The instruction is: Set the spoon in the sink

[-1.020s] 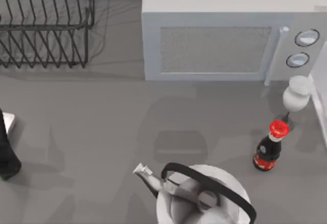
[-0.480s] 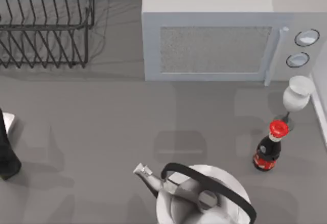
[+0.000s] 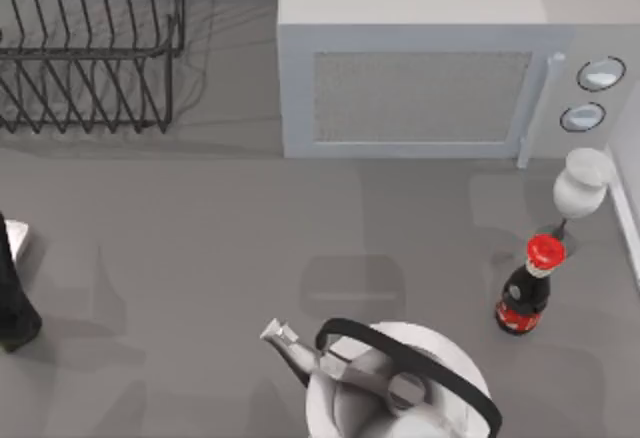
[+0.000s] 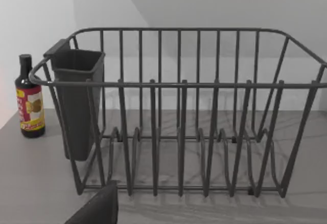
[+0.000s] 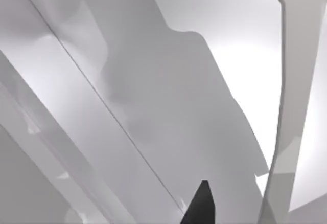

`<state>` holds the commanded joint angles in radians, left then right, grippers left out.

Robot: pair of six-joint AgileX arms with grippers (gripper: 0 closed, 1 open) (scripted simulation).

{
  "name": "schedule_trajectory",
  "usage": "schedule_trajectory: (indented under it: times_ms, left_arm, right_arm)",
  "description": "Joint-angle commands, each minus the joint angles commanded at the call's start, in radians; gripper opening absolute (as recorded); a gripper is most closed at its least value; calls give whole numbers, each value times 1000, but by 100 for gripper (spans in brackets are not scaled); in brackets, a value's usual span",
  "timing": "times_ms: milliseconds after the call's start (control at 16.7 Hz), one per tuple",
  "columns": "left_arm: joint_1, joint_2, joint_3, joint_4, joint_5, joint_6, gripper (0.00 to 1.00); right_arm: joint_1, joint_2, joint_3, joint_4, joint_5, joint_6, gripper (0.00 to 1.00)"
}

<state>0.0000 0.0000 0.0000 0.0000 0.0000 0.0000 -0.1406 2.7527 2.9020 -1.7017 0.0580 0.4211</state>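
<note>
The spoon is out of view. A white raised edge (image 3: 628, 193) at the table's far right looks like the sink's rim. In the right wrist view, pale curved walls (image 5: 153, 96) lie close under a dark tip of my right gripper (image 5: 201, 204). My left arm (image 3: 12, 303) stands parked at the table's left edge. A dark corner of my left gripper (image 4: 99, 209) shows in the left wrist view, in front of the wire dish rack (image 4: 179, 111).
A microwave (image 3: 440, 68) stands at the back centre, and the dish rack (image 3: 90, 48) at the back left. At the front sits a kettle (image 3: 395, 388). A red-capped bottle (image 3: 528, 288) and a wine glass (image 3: 582, 186) stand at the right. A sauce bottle (image 4: 28, 101) is beside the rack.
Shadows on the table and on the microwave's top have drifted to the right. The left arm and all objects on the table have stayed put.
</note>
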Motion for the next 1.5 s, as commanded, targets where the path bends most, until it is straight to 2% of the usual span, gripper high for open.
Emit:
schedule_trajectory:
  times_ms: [300, 780, 1140, 1500]
  left_arm:
    - [0, 0, 0, 0, 0, 0, 100]
    - [0, 0, 0, 0, 0, 0, 100]
    - [0, 0, 0, 0, 0, 0, 100]
    - [0, 0, 0, 0, 0, 0, 100]
  right_arm:
    - [-7, -18, -42, 35, -1, 3, 0]
    - [-1, -135, -435, 288, -2, -2, 0]
    - [-1, -150, -474, 323, -2, -2, 0]
    - [-1, -150, -474, 323, -2, -2, 45]
